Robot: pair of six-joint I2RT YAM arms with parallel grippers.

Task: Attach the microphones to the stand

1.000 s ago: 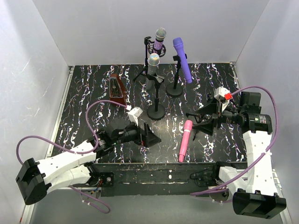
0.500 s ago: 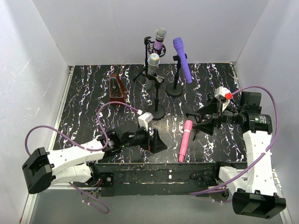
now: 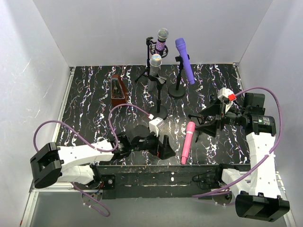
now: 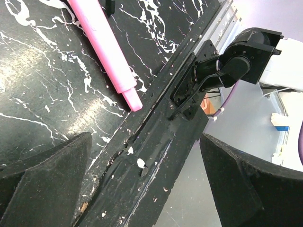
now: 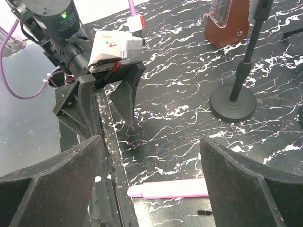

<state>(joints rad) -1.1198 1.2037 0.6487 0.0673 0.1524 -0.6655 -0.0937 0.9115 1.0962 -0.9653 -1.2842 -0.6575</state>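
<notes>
A pink microphone (image 3: 186, 142) lies flat on the black marbled table near the front edge. It also shows in the left wrist view (image 4: 102, 47) and the right wrist view (image 5: 170, 188). My left gripper (image 3: 165, 147) (image 4: 146, 142) is open and empty, low over the front edge, just left of the pink microphone's tail. My right gripper (image 3: 201, 124) (image 5: 150, 142) is open and empty, just right of the pink microphone's head end. At the back, a glittery purple microphone (image 3: 162, 40), a silver-grey microphone (image 3: 155, 66) and a violet microphone (image 3: 184, 59) sit on black stands.
A dark red wedge-shaped box (image 3: 118, 90) stands at the back left of the table. The round stand bases (image 3: 158, 113) (image 3: 177, 90) sit mid-table. A black front rail (image 3: 165, 170) runs along the near edge. White walls enclose three sides.
My left arm has swung right along the front edge, its gripper ending close to the pink microphone. The right arm and all microphones have not moved.
</notes>
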